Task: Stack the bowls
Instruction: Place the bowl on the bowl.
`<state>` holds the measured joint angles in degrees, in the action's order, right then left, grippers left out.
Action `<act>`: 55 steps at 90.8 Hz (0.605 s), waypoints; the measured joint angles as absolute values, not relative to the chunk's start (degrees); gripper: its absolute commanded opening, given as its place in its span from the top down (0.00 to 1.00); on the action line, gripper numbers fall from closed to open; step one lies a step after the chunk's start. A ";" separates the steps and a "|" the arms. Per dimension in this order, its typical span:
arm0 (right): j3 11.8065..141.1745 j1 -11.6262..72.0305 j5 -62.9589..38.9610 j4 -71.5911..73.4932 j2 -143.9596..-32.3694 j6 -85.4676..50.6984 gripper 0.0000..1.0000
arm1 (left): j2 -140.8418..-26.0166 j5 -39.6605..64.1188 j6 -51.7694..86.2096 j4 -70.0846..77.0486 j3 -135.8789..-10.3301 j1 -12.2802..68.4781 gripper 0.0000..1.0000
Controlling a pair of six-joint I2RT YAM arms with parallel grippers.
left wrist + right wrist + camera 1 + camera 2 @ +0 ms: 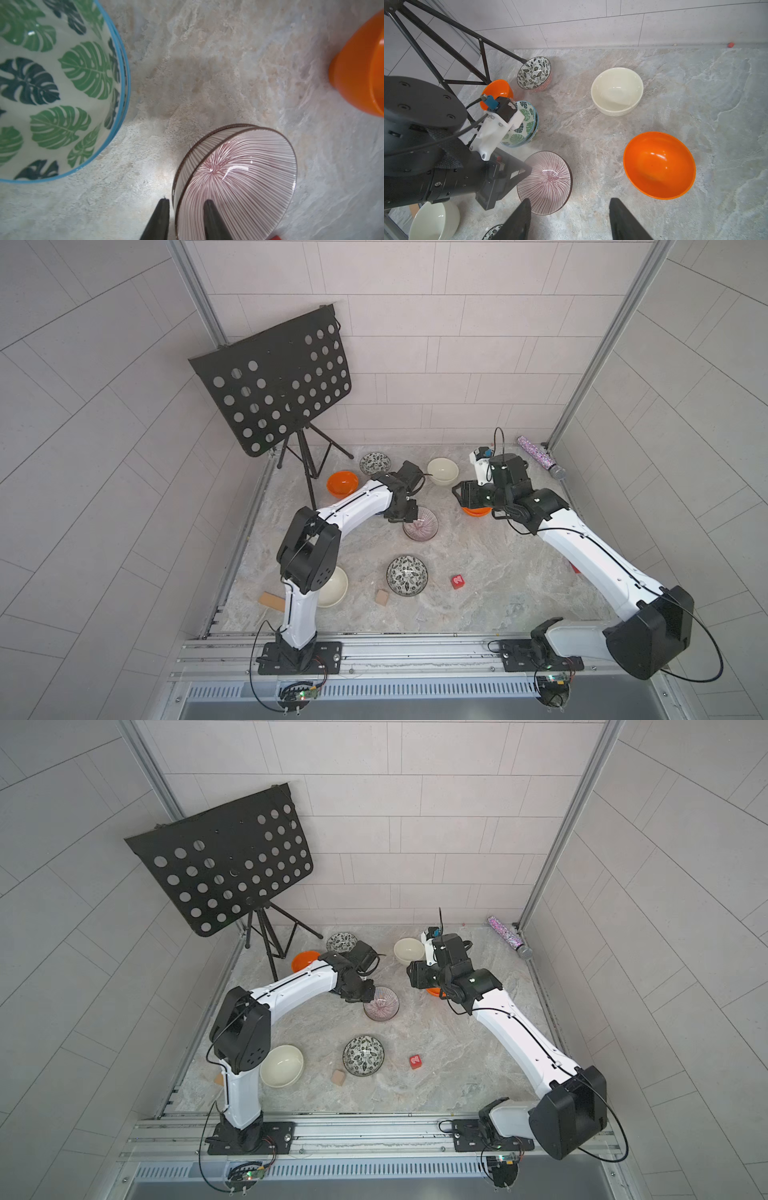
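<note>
Two nested purple striped bowls (pixel 420 524) (pixel 239 170) (pixel 546 182) sit mid-table. My left gripper (pixel 186 201) is open and straddles their rim, one finger outside and one inside. Beside them, two nested green-leaf bowls (pixel 62 83) (pixel 527 124) are hidden under the left arm in both top views. My right gripper (pixel 570 200) hangs open and empty between the purple bowls and an orange bowl (pixel 659 166) (pixel 476 511). Single bowls: orange (pixel 342 483), cream (pixel 442 470) and leaf-patterned (pixel 375 463) at the back, cream (pixel 332 587) and leaf-patterned (pixel 407 575) in front.
A black music stand (pixel 274 385) stands on tripod legs at the back left, close to the back orange bowl. A red cube (pixel 457 581) and two wooden blocks (pixel 381 597) (pixel 272 600) lie near the front. A glittery tube (pixel 540 456) lies at the back right.
</note>
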<state>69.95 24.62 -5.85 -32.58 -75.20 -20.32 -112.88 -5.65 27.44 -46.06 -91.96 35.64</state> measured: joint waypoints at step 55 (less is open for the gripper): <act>68.01 24.62 -6.11 -32.58 -75.22 -20.32 0.38 | -113.14 -5.34 27.00 -45.84 -91.98 34.72 0.87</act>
